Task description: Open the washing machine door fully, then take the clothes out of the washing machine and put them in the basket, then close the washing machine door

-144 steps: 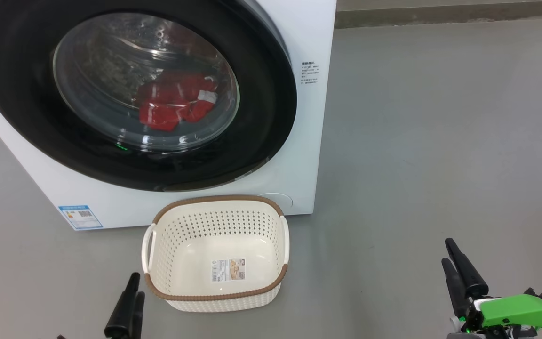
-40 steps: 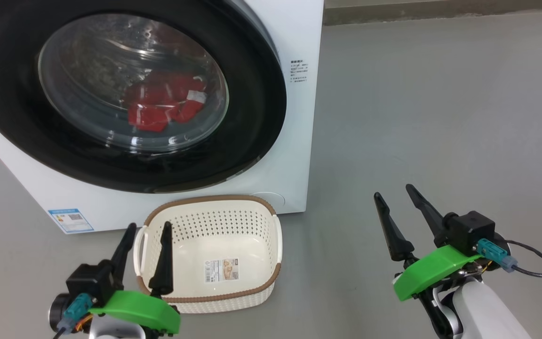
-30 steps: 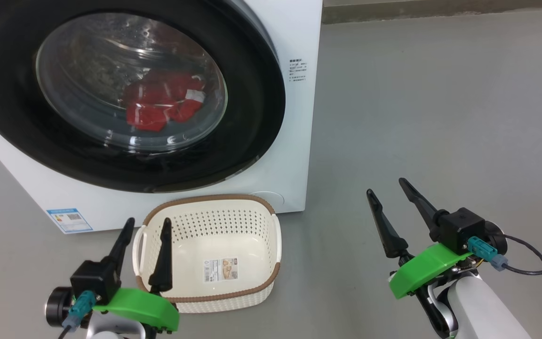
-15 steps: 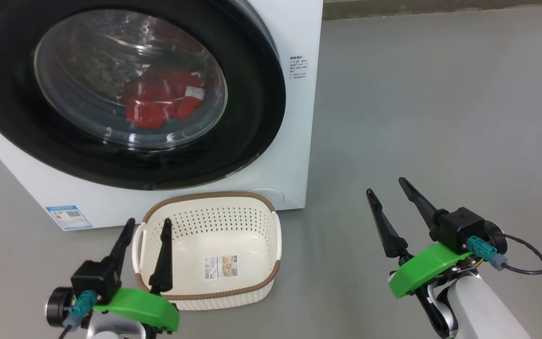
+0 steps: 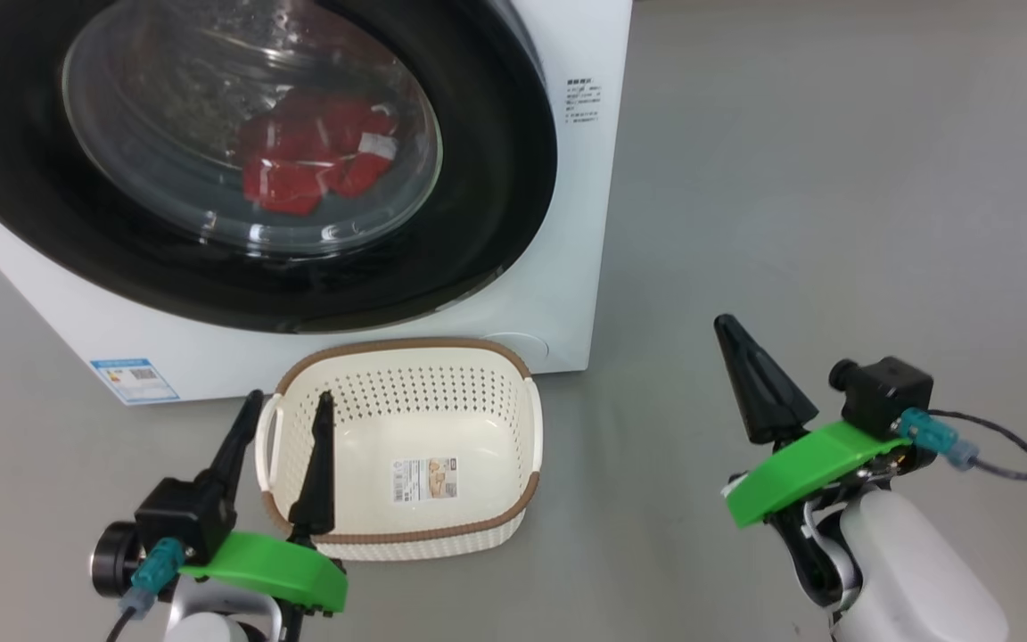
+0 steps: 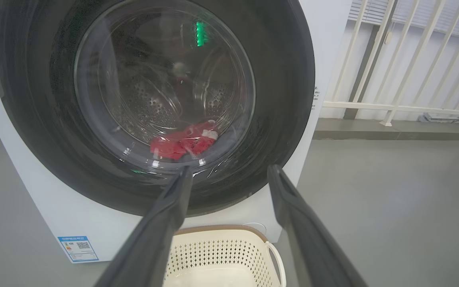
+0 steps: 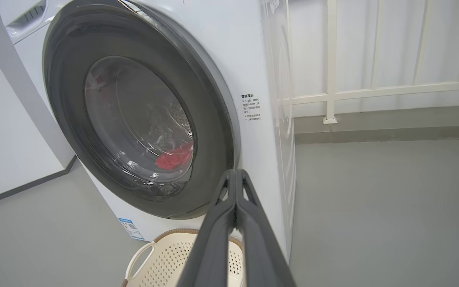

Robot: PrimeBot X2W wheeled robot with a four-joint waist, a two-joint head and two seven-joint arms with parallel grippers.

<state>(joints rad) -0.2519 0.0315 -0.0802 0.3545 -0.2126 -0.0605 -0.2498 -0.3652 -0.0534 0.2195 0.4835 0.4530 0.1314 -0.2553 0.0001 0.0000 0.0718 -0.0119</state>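
The right fingers [image 5: 759,383] are pressed flat together with nothing between them, poised above the floor [image 5: 834,223] well to the right of the machine. In the right wrist view their joined tips [image 7: 235,175] aim at the right-hand edge of the door. The left fingers [image 5: 317,473] are spread wide and empty, hanging over the near-left corner of the basket [image 5: 406,346], which sits empty on the floor just in front of the washing machine [image 5: 585,223].

The washing machine door [image 5: 496,178] looks closed against the front; whether it is latched cannot be told. It should handle as one stiff, fairly heavy hinged piece. Its glossy black rim is likely slippery, so closed fingertips hooked behind the rim's right edge look a surer purchase than a pinch on the face or the glass.

The clothes [image 5: 308,165] lie in a red heap low in the drum behind the glass. They look soft, light and limp, best taken at a bunched fold. The basket seems light enough to skid if nudged.
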